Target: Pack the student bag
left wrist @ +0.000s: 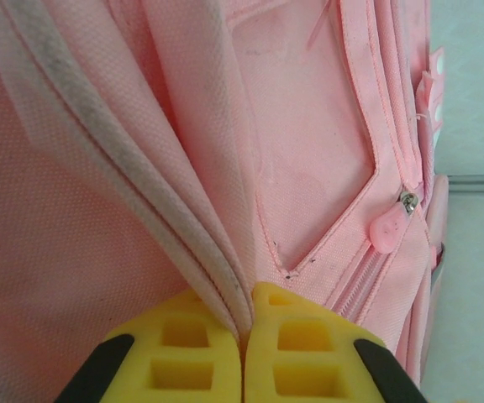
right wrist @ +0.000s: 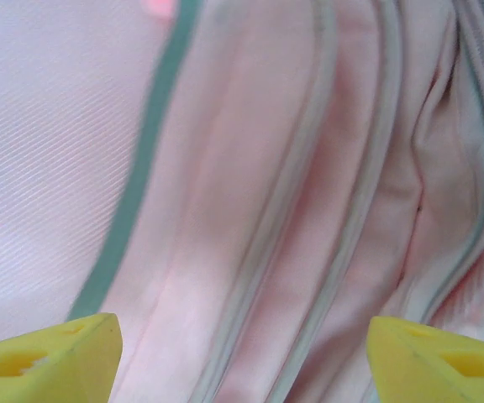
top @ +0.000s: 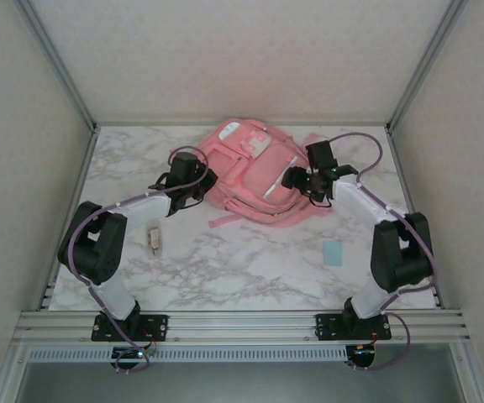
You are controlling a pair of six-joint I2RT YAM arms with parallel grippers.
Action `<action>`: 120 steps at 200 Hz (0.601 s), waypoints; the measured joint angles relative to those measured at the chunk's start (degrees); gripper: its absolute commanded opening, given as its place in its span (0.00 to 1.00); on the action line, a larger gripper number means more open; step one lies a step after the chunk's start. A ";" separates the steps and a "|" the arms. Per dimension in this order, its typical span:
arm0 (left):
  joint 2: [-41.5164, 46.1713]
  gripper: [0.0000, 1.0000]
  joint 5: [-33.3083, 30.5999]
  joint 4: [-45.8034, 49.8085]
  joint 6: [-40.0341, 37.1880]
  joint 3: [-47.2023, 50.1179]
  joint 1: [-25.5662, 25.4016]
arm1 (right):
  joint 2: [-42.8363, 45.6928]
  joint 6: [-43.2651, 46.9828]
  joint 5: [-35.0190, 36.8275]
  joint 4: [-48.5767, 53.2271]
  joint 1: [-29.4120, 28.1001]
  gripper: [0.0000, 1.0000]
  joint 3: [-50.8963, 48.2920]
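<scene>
Yellow pads (left wrist: 288, 344) of left gripper (left wrist: 244, 332) pinch shut on a grey-trimmed seam of the student bag (top: 255, 168), lying flat at far centre of the table (top: 225, 269), probably to anchor the fabric while right gripper (right wrist: 242, 361) hovers wide open over zipper folds.

Pale blue card (top: 333, 252), perhaps a small clip (top: 153, 239), on marble table (top: 250, 273)

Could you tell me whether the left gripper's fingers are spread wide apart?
No, the left gripper has its yellow fingers pressed together, pinching a fold of the pink backpack.
</scene>
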State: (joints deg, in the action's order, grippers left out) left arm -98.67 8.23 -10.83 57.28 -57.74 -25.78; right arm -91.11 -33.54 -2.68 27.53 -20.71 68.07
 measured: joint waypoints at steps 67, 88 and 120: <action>1.81 0.00 -2.21 -2.19 5.22 1.40 -1.27 | 6.86 -4.50 0.13 3.61 -16.48 0.74 1.03; 3.17 0.00 -3.13 -2.21 6.03 1.79 -2.19 | 1.73 -5.64 3.15 3.87 -22.08 0.79 4.63; 5.01 0.00 -4.17 -2.21 7.23 2.71 -3.30 | -7.02 -5.16 10.51 5.86 -28.28 0.85 12.35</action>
State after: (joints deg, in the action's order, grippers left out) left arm -93.67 4.05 -13.04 64.51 -55.02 -29.08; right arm -98.13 -38.70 7.84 33.39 -48.99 80.42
